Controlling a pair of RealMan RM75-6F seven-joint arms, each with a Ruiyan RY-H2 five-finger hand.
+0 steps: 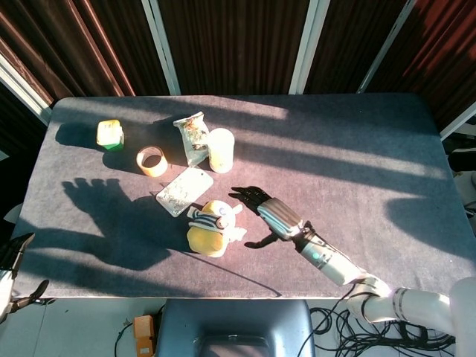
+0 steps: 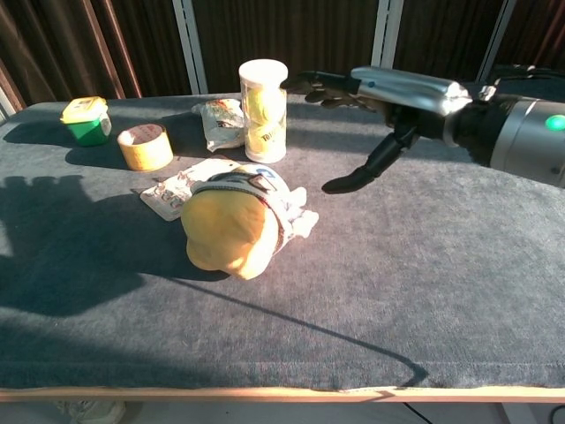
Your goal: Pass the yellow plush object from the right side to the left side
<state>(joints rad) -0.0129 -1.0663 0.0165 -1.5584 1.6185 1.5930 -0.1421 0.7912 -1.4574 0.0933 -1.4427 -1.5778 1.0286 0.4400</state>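
On the counter (image 1: 357,171), just in front of the flat packet (image 1: 184,190), the yellow plush toy (image 1: 210,229) lies on its side, and nothing holds it. The right robot hand (image 1: 262,212) hovers just to the right of the toy, fingers spread and thumb pointing down, apart from it. Behind the toy stands a clear tube (image 2: 263,109), maybe with tennis balls inside, with a crumpled bag (image 2: 218,121) beside it. To the toy's far left are a tape roll (image 1: 152,161) and a small yellow-green box (image 1: 109,134). The left robot hand is open and empty at the table's left edge.
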